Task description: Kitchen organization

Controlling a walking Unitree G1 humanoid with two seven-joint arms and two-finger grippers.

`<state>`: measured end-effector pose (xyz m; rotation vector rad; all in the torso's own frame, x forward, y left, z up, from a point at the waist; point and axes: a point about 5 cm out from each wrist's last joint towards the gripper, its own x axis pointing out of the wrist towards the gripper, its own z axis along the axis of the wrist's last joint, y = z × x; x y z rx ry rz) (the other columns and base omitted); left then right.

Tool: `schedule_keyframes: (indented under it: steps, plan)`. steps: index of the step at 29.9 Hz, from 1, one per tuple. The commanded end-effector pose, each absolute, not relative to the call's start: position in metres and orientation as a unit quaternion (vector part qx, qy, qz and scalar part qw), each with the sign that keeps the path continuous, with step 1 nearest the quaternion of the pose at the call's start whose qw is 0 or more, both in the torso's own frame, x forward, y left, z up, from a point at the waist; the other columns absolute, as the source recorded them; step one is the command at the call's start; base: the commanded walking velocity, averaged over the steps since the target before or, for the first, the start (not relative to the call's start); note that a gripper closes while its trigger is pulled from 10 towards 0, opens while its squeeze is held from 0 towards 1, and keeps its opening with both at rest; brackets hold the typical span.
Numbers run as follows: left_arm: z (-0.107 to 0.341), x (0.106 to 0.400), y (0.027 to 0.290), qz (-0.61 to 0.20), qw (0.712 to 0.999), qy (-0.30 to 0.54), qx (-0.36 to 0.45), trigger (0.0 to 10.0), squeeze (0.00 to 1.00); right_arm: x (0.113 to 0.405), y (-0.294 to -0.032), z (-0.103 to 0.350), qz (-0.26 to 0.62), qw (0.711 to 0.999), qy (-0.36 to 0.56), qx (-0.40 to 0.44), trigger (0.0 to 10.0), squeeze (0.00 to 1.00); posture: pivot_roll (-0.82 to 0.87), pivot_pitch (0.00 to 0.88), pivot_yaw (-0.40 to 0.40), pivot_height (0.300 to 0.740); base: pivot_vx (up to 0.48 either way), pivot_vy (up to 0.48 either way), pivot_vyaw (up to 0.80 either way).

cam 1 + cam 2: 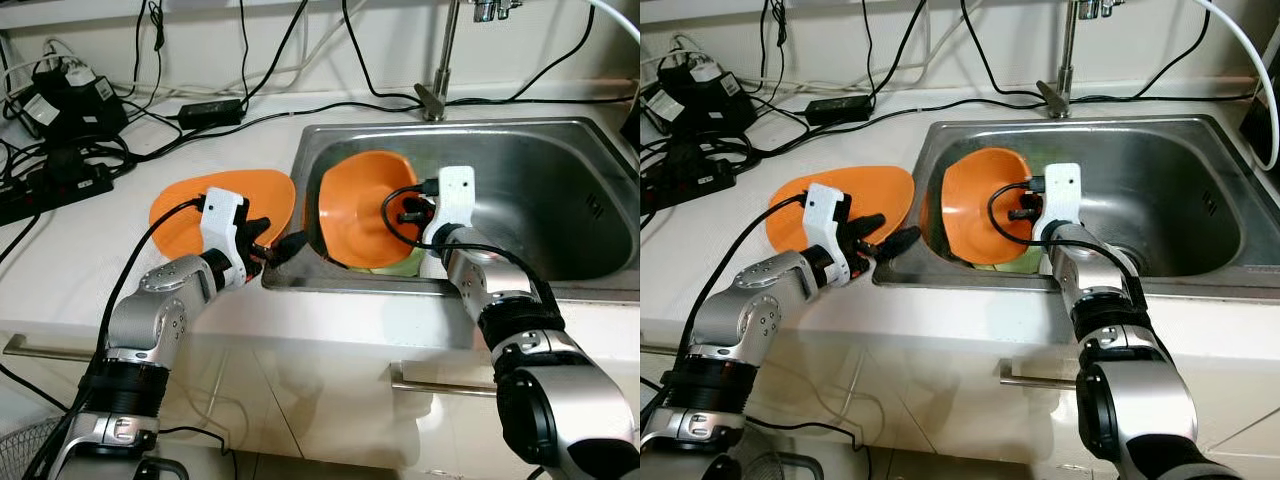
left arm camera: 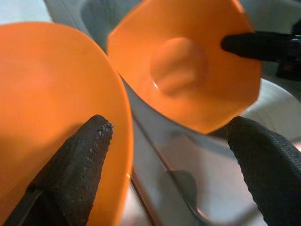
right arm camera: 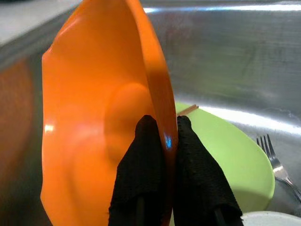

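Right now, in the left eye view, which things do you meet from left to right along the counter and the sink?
Black power strip → orange plate on the counter → left hand → orange plate held tilted in the sink → right hand → bare sink basin.

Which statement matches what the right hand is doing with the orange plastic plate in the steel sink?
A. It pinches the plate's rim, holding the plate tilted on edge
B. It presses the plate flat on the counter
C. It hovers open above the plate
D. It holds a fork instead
A: the right hand is shut on the rim of the orange plastic plate, which stands tilted on edge in the steel sink.
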<state>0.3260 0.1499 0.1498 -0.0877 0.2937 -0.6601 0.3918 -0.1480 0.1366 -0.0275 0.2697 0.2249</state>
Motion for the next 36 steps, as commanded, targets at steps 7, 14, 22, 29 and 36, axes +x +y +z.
schedule_keyframes:
  steps: [7, 14, 22, 29, 36]
  plan:
    - [0.150, 0.319, 0.149, -0.337, 0.927, 0.163, -0.027, 10.0, 0.00, 0.393, -0.127, 0.136, 0.169, 0.972, 0.148, -0.074, 10.0, 1.00, -0.02, 0.000, 0.138, 0.740, 0.000, 0.000, 0.00]
    - [0.152, 0.318, 0.149, -0.342, 0.924, 0.169, -0.027, 10.0, 0.00, 0.392, -0.129, 0.130, 0.177, 0.967, 0.161, -0.088, 10.0, 1.00, -0.01, 0.000, 0.135, 0.740, 0.000, 0.000, 0.00]
    - [0.153, 0.318, 0.153, -0.331, 0.928, 0.170, -0.025, 10.0, 0.00, 0.398, -0.139, 0.144, 0.144, 0.977, 0.129, -0.093, 10.0, 1.00, -0.01, 0.000, 0.131, 0.740, 0.000, 0.000, 0.00]
    - [0.159, 0.321, 0.164, -0.286, 0.946, 0.151, 0.010, 10.0, 0.00, 0.405, -0.144, 0.170, 0.102, 0.989, 0.048, -0.095, 10.0, 1.00, -0.01, 0.000, 0.127, 0.740, 0.000, 0.000, 0.00]
    - [0.160, 0.322, 0.174, -0.250, 0.958, 0.137, 0.037, 10.0, 0.00, 0.407, -0.137, 0.186, 0.104, 0.991, -0.008, -0.085, 10.0, 1.00, -0.01, 0.000, 0.126, 0.740, 0.000, 0.000, 0.00]
